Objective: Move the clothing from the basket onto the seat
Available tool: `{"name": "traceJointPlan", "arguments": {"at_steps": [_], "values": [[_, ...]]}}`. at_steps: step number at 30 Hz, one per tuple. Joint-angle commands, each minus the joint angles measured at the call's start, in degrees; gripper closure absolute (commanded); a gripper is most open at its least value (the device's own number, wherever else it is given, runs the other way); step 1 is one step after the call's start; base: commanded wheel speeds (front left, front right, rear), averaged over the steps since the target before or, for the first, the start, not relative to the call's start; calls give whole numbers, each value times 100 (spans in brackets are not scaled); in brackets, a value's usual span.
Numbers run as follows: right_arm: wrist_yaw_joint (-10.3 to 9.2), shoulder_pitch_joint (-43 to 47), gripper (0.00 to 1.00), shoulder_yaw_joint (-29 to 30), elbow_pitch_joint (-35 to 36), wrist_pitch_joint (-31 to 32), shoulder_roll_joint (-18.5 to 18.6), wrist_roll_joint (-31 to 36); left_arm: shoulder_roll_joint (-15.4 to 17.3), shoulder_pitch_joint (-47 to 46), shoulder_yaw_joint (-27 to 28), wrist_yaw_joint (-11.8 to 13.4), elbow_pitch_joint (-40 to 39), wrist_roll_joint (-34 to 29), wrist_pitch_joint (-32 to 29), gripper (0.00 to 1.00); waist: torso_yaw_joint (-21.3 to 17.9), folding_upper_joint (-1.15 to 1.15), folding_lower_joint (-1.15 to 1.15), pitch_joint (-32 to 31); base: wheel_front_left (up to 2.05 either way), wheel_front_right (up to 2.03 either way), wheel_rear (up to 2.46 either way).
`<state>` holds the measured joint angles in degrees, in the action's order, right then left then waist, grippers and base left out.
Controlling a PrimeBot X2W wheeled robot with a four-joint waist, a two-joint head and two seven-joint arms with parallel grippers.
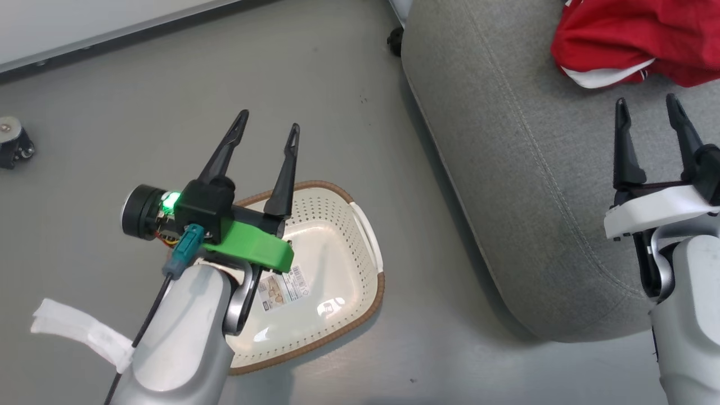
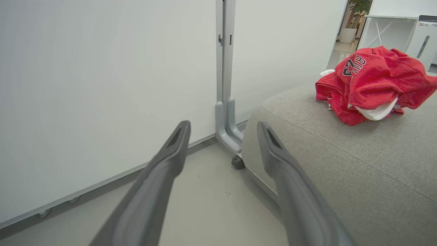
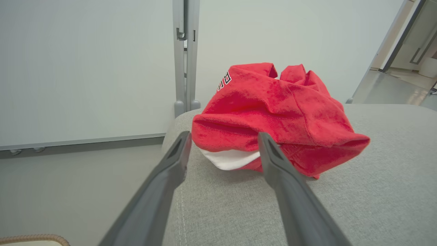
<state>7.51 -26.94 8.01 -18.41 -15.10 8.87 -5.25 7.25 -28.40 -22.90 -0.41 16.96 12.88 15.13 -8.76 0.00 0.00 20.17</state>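
The red clothing (image 1: pixel 635 39) lies bunched on the grey seat (image 1: pixel 506 169) at the upper right; the same clothing (image 2: pixel 374 82) shows black-and-white letters in the left wrist view, and the heap (image 3: pixel 276 116) sits just beyond my right fingertips. The cream basket (image 1: pixel 326 270) stands on the floor with only a paper label on its bottom. My left gripper (image 1: pixel 269 125) hovers open above the basket's far rim, holding nothing. My right gripper (image 1: pixel 647 107) is open over the seat, a short way in front of the clothing and apart from it.
A white partition wall (image 2: pixel 102 85) with a grey post (image 2: pixel 225 85) on a castor (image 1: pixel 395 40) stands behind the seat. Another castor (image 1: pixel 14 140) sits on the grey floor at far left. A doorway (image 3: pixel 409 51) opens at the far right.
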Motion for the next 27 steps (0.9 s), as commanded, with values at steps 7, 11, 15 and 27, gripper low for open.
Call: {"name": "traceJointPlan", "arguments": {"at_steps": [7, 11, 15, 27], "values": [[-5, 377, 0, -396, 309, -9, -148, -86, -42, 710, 755, 55, -224, -47, 2, 0, 724, 0, 0, -601, 0, 0, 0], [-4, 513, 0, -561, 436, -9, -246, -99, -87, 1035, 1219, 72, -367, -93, 2, 0, 939, 0, 0, -776, 0, 0, 0], [-4, 645, 0, -697, 517, -9, -330, -95, -150, 1324, 1647, 50, -512, -149, 2, 0, 1134, 0, 0, -939, 0, 0, 0], [-4, 1209, 0, -963, 815, -9, -517, -3, -344, 2067, 2258, -116, -759, -436, 2, 0, 1384, 0, 0, -1370, 0, 0, 0]]}}
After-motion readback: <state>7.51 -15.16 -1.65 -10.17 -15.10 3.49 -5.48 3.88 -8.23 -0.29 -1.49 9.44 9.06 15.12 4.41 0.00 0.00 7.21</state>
